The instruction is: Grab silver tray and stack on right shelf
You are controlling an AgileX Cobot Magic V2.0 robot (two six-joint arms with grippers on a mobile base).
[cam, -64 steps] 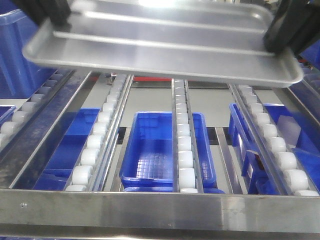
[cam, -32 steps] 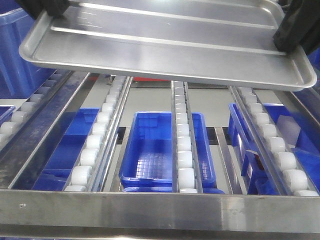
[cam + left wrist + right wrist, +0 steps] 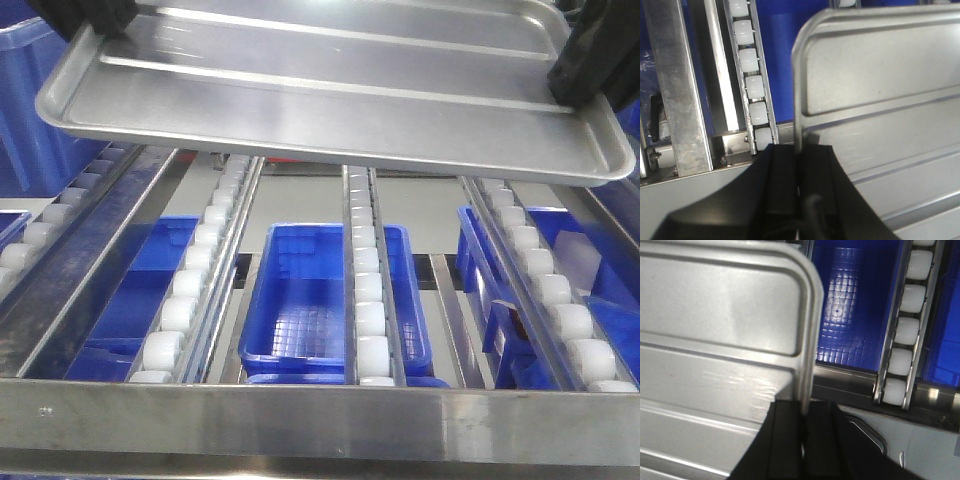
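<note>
**Front view.**
- The silver tray (image 3: 330,95) is hanging across the top of the frame, floor up, above the right shelf (image 3: 365,300).
- It is tilting slightly, with its right end lower.
- Its near long edge is sitting clear of the roller rails (image 3: 190,290). I cannot tell whether the far edge is touching anything.
- The left gripper (image 3: 85,15) is gripping the tray's left short end and the right gripper (image 3: 600,60) the right short end. Both are showing only as dark shapes cut off by the frame.
- The plain front bar (image 3: 320,420) is running along the bottom.
- A blue bin (image 3: 335,300) is sitting below, between the rails.

**Left wrist view.**
- The left gripper (image 3: 799,155) is pinching the rim of the silver tray (image 3: 880,100).
- Its black fingers (image 3: 782,185) are pressing together with the raised edge between them.
- The tray's rounded corner and embossed ridges are showing.
- A roller rail (image 3: 752,85) is lying beneath, just left of the tray's edge.

**Right wrist view.**
- The right gripper (image 3: 804,410) is clamping the opposite rim of the silver tray (image 3: 715,315).
- Its fingers (image 3: 785,440) are closing on either side of the edge.
- A blue bin (image 3: 855,305) and a roller rail (image 3: 907,325) are showing below, beyond the tray's end.
</note>
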